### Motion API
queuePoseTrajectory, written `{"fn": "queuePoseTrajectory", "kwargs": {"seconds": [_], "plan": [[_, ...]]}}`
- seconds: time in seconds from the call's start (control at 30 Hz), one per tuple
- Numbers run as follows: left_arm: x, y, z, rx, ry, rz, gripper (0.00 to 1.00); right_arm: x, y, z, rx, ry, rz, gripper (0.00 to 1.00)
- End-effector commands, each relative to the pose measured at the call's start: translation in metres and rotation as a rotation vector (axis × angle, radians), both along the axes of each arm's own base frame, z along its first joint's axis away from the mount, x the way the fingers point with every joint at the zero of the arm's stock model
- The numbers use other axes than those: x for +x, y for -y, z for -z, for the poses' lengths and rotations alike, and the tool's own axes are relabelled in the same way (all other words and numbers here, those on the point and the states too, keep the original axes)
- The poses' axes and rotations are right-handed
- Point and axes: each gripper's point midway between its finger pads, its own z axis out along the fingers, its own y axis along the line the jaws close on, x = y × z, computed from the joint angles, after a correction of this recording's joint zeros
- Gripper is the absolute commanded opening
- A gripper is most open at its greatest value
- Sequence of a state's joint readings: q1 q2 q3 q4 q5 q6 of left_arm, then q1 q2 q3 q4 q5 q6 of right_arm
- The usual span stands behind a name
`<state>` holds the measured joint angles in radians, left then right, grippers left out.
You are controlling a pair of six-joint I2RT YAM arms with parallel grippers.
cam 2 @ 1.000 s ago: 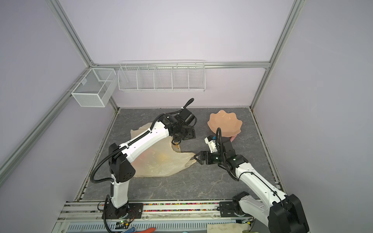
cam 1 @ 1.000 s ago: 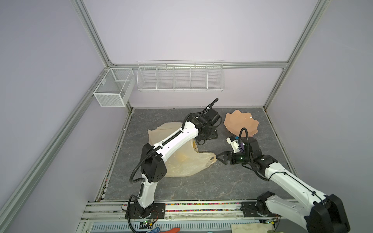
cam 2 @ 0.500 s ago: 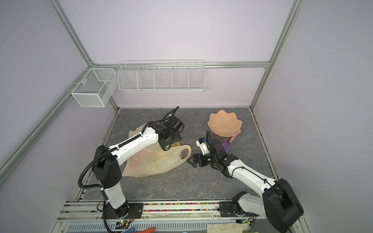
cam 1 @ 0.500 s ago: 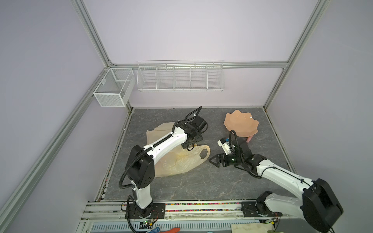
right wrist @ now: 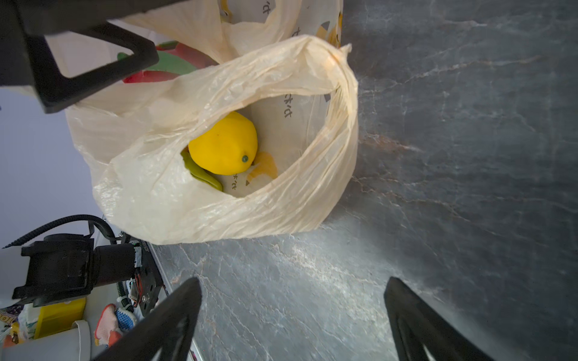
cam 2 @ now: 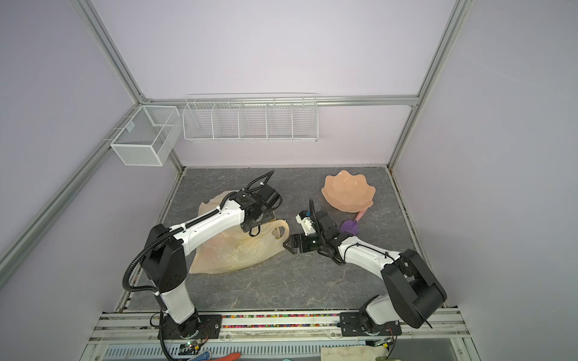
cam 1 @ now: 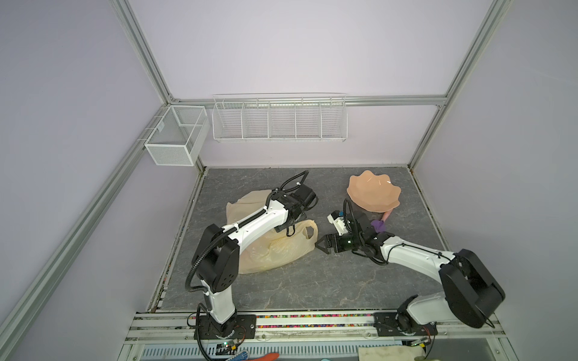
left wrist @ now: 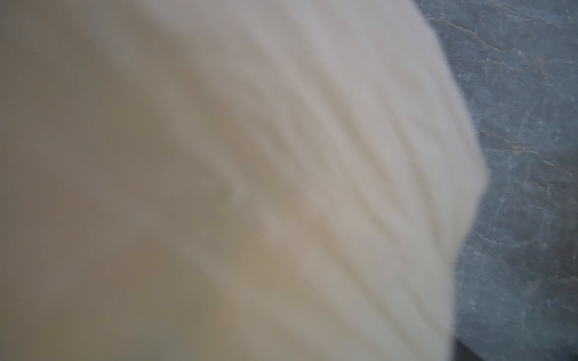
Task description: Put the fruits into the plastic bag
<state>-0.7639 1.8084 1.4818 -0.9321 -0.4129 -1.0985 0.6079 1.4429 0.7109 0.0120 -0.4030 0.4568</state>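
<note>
Now my left arm has pulled back over the bag (cam 1: 275, 250), and my right gripper (right wrist: 291, 297) has moved up to its mouth, jaws apart and empty. Inside lie the lemon (right wrist: 223, 143), a banana (right wrist: 201, 173) and the dragon fruit (right wrist: 175, 62). My left gripper (cam 1: 285, 222) also stands apart. I see no fruit outside, so I judge the filling about done.

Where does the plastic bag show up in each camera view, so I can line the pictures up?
In a top view: plastic bag left of centre, partly under the left arm.
In a top view: likewise left of centre, under that arm.
Left wrist: blurred, filling most of the frame.
Right wrist: upper middle, a yellow fruit visible through its opening.
Shared landmark: the grey marbled table beside it, in all four.
</note>
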Motion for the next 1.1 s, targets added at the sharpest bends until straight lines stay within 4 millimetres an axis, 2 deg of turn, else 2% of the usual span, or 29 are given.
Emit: {"fn": "queuePoseTrajectory", "kwargs": {"seconds": [0.0,0.3,0.53,0.83,1.07], "plan": [[0.010,-0.012,-0.005,0.008,0.060,-0.043,0.84,0.008,-0.010,-0.008,0.014,0.027,-0.005,0.95],[0.033,-0.008,0.006,-0.077,0.110,0.008,0.82,0.015,-0.015,0.002,-0.022,0.010,0.007,0.96],[0.046,0.010,0.008,-0.159,0.135,0.062,0.74,0.026,-0.020,0.016,-0.054,-0.003,0.010,0.97],[0.050,0.005,0.017,-0.153,0.102,0.070,0.50,0.056,-0.020,0.021,-0.104,0.009,0.056,0.98],[0.051,0.000,0.026,-0.137,0.071,0.068,0.36,0.069,-0.016,0.028,-0.140,-0.013,0.067,0.99]]}}
